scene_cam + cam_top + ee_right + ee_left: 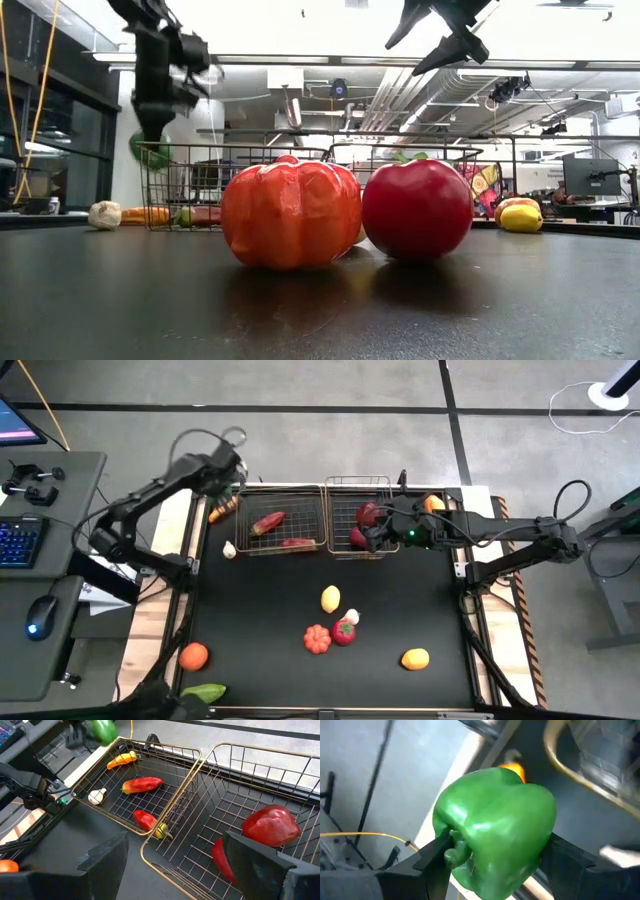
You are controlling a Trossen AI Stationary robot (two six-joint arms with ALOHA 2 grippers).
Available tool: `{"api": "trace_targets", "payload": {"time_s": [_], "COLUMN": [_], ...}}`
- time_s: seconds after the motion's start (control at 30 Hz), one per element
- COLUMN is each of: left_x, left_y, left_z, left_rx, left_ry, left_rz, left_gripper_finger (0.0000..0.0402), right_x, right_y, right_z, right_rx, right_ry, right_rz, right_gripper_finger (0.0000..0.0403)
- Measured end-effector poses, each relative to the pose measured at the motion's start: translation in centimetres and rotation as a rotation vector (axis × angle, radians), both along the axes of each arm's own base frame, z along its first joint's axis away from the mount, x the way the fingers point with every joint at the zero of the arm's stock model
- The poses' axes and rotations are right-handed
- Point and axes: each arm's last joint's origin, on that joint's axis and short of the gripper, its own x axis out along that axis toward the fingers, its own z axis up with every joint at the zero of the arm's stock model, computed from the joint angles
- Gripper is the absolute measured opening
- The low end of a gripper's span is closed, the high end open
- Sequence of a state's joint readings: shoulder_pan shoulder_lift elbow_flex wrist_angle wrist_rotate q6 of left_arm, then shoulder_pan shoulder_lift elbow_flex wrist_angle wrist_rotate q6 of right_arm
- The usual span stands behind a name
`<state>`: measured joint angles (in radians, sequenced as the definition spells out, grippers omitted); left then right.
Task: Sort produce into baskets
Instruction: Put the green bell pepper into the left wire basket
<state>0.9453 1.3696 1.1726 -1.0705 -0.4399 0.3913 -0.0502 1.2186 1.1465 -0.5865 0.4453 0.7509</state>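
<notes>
My left gripper (226,472) hangs by the far left corner of the left basket (283,548), shut on a green pepper (495,830), which also shows in the low view (150,152) and right wrist view (103,730). My right gripper (182,870) hovers open and empty over the right basket (385,485). Two red peppers (142,784) (144,819) lie in the left basket, and red pieces (270,825) lie in the right one. An orange tomato (290,215), a red apple (418,208) and a lemon (330,598) rest on the black mat. My left gripper pinches the green pepper between its two fingers (432,857), one on each side. The left finger sits beside the stem end (456,849). The gripper slants downward. The pepper is lifted clear of the table, above the level of the basket rim.
A garlic (229,549) and an orange-yellow piece (222,508) lie outside the left basket's left side. An orange (193,655) and a green piece (203,692) sit near left, a yellow-orange fruit (415,658) near right. A keyboard and mouse sit on a side desk (60,510).
</notes>
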Motion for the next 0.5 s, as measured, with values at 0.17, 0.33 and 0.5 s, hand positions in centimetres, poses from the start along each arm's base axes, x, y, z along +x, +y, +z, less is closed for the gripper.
{"api": "trace_targets", "payload": {"time_s": [0.17, 0.33, 0.5], "left_x": [-0.1, 1.3, 3.7], "left_y": [-0.6, -3.1, -6.0], "left_z": [4.7, 6.2, 4.3], "left_rx": [0.099, -0.004, -0.105], "left_ry": [-0.267, -0.612, -0.648], "left_rz": [0.083, 0.014, -0.046], "left_gripper_finger": [0.0230, 0.0229, 0.0228], "right_x": [0.0, 0.0, 0.0], "right_y": [0.0, 0.0, 0.0], "right_z": [0.0, 0.0, 0.0], "right_rx": [0.000, 0.000, 0.000], "right_ry": [0.000, 0.000, 0.000], "right_rz": [0.000, 0.000, 0.000], "right_gripper_finger": [0.0314, 0.0314, 0.0314]}}
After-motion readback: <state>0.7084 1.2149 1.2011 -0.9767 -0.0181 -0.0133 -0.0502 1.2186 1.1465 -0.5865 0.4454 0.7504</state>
